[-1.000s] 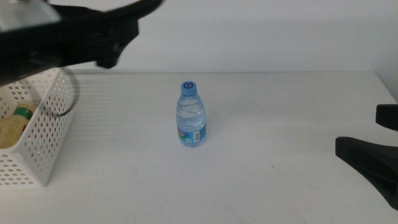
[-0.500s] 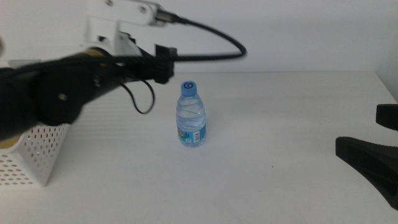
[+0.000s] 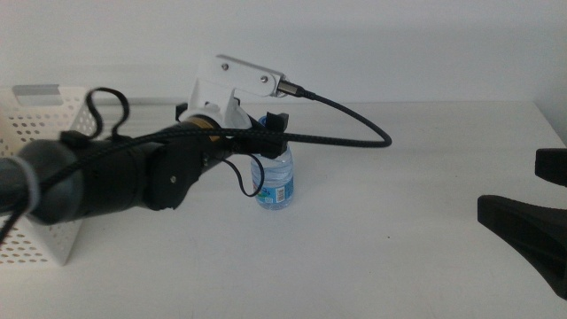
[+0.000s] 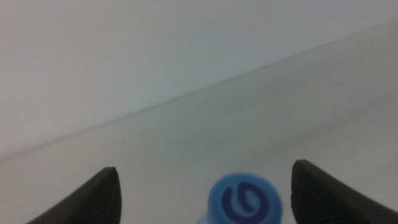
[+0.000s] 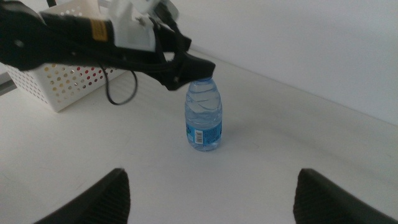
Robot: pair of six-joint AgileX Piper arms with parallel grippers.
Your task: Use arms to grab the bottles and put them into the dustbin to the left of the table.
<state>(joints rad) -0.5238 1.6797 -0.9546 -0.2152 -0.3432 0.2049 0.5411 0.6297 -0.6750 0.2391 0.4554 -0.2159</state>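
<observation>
Left gripper, jaws apart, hovers over the small clear blue-capped plastic water bottle — approach step; next, descend and clamp. Right gripper waits, jaws apart.

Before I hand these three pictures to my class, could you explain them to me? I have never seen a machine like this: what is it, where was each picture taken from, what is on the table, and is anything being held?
This is a robot with two arms at a white table. The wide picture comes from a camera looking down over the table. The other two come from cameras on the arms' wrists, so each shows its own two dark jaws at the bottom.

The left gripper reaches in from the left and hovers over a small water bottle with a blue cap. Its jaws are open, one on each side of the cap, so nothing is held yet. The right gripper waits at the table's right edge, jaws open.

A white basket with holes in its walls stands at the left.
</observation>
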